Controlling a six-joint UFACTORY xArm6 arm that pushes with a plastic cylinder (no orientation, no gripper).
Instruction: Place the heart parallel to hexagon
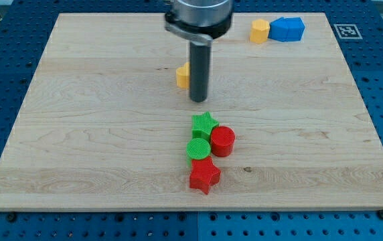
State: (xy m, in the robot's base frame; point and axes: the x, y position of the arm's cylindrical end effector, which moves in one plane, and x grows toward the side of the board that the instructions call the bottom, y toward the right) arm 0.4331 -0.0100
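Note:
My tip rests on the wooden board near its middle. A yellow block lies just up and left of the tip, half hidden behind the rod, so its shape is unclear. A yellow hexagon sits at the view's top right, touching a blue block on its right. The tip is far below and left of the hexagon.
Below the tip is a tight cluster: a green star, a red cylinder, a green cylinder and a red star. The green star is a short way below the tip. A marker tag lies off the board's top right corner.

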